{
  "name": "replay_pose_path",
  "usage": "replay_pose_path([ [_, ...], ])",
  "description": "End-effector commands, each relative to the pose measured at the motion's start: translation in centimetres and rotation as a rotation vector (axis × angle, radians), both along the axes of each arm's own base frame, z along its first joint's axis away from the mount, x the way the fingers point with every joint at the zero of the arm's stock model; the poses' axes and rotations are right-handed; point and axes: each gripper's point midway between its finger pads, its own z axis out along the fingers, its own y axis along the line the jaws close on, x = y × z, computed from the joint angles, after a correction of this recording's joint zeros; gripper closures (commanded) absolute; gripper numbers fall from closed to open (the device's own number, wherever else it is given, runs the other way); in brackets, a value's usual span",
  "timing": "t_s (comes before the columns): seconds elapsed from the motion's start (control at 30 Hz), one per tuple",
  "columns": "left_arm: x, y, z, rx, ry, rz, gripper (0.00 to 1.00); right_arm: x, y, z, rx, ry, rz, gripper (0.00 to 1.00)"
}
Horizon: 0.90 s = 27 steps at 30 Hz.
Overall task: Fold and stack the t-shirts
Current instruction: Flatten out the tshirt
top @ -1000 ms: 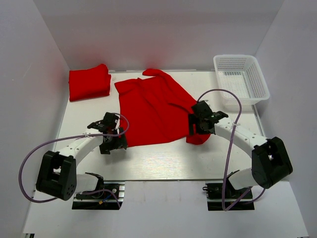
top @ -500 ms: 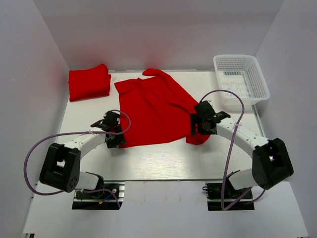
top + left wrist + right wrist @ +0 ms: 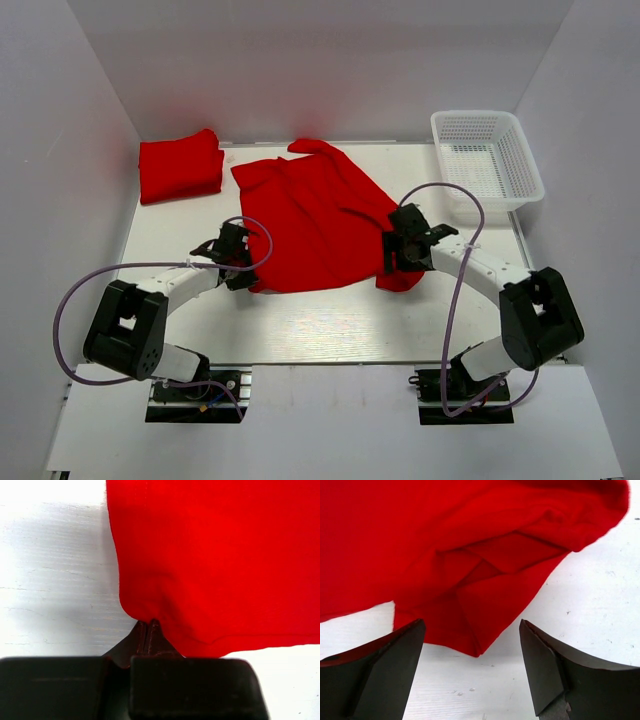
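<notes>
- Left gripper (image 3: 148, 631) is pinched shut on the spread t-shirt (image 3: 315, 220), at the hem corner toward the left edge of the table (image 3: 330, 322).
- Right gripper (image 3: 471, 629) gapes open, with the shirt's near sleeve just ahead.

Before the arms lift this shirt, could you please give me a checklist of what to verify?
1. Left gripper shut on spread t-shirt's near-left corner: ok.
2. Right gripper gripping near-right corner: not ok, jaws open, straddling it.
3. Folded t-shirt apart from the spread one: ok.
4. Basket clear of cloth: ok.
5. Left grip holds both layers: cannot tell.
</notes>
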Motion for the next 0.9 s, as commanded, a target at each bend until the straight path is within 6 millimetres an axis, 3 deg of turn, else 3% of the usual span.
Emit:
replay_pose_path([
  [0.0,-3.0,1.9,-2.1,0.087,0.106,0.009,1.00,0.7,-0.1,-0.7,-0.027,-0.012,0.018,0.19],
  [0.33,-3.4,2.0,-2.4,0.094,0.126,0.009,1.00,0.6,-1.4,-3.2,-0.107,0.018,-0.017,0.26],
  [0.47,-3.4,2.0,-2.4,0.091,0.127,0.017,1.00,0.5,-2.9,-3.3,-0.160,0.004,-0.113,0.52],
  [0.5,-3.6,2.2,-2.5,0.103,0.135,0.020,1.00,0.4,-3.1,-3.2,-0.165,-0.001,-0.125,0.64],
  [0.7,-3.8,2.8,-1.9,0.116,0.130,0.047,1.00,0.4,-4.2,-2.3,-0.176,-0.049,-0.213,0.82],
  [0.77,-3.8,3.2,-1.7,0.134,0.123,0.055,1.00,0.4,-4.5,-2.2,-0.177,-0.057,-0.233,0.99],
  [0.87,-3.4,3.3,-1.1,0.123,0.107,0.074,1.00,0.1,-5.1,-2.3,-0.168,-0.059,-0.279,1.00],
])
